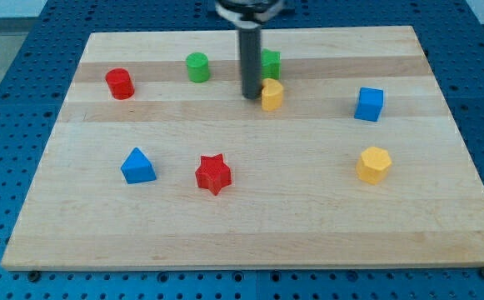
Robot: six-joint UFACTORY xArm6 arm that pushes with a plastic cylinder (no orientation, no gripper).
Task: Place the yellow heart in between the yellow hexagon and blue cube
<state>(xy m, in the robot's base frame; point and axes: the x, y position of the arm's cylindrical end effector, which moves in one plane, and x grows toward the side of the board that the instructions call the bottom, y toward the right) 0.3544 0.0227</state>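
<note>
The yellow heart lies at the board's upper middle. My tip stands right at its left side, touching or nearly touching it. The blue cube sits to the heart's right, in the upper right. The yellow hexagon lies below the blue cube, at the right middle. The rod rises from the tip to the view's top.
A green block sits just above the heart, partly behind the rod. A green cylinder and a red cylinder lie upper left. A blue triangular block and a red star lie lower left. The wooden board rests on blue pegboard.
</note>
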